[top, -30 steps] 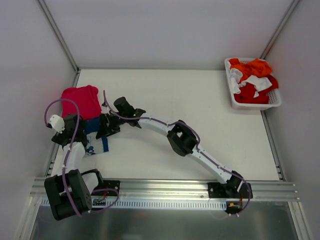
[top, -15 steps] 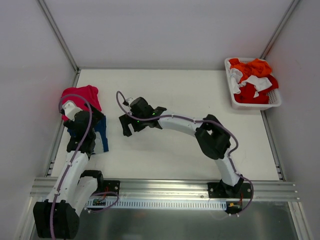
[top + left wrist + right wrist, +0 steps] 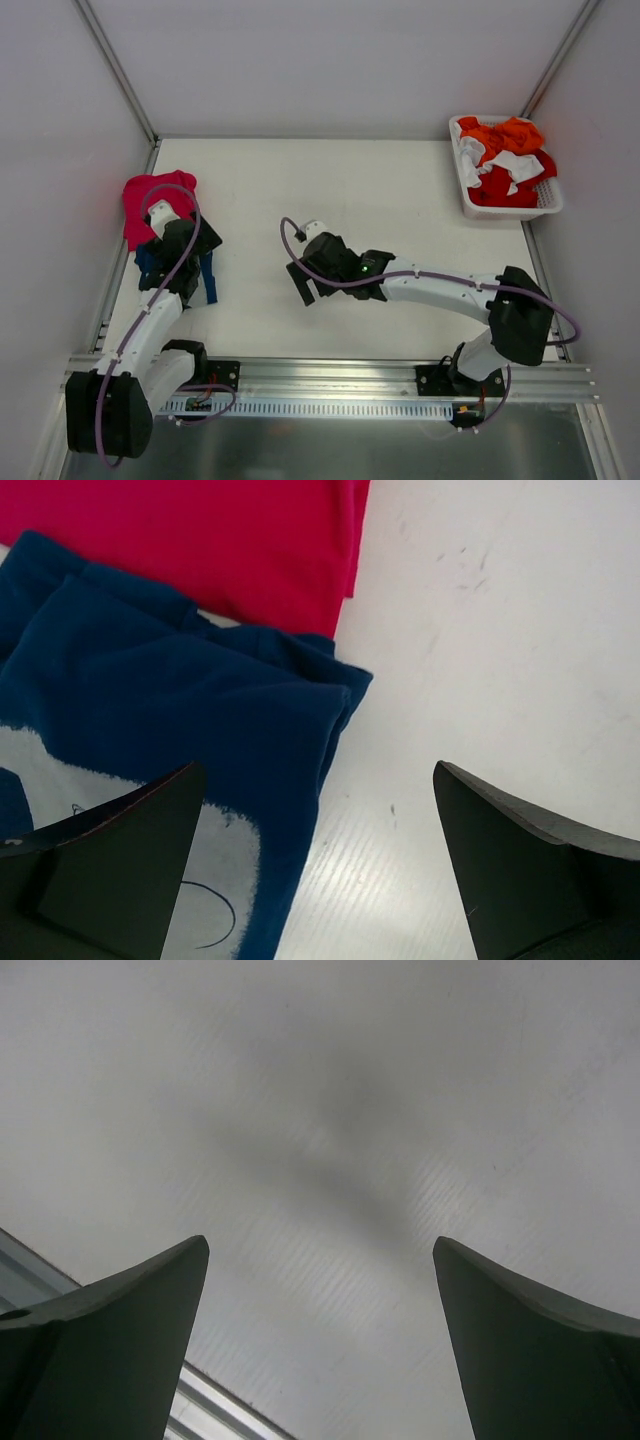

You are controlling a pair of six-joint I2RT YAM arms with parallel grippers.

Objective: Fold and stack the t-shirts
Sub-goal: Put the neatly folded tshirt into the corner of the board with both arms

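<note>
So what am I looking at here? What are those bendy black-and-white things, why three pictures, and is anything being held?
Those are two robot arms, bolted to the near edge of a white table. The wide picture comes from a camera overhead. The other two come from a small camera on each wrist, so the dark wedges at the bottom are that arm's own fingers. The left gripper hangs open over a navy t-shirt, which lies beside a pinkish-red t-shirt. The right gripper is open above bare table. Neither holds anything. A white basket of crumpled cloths sits in the far right corner.
</note>
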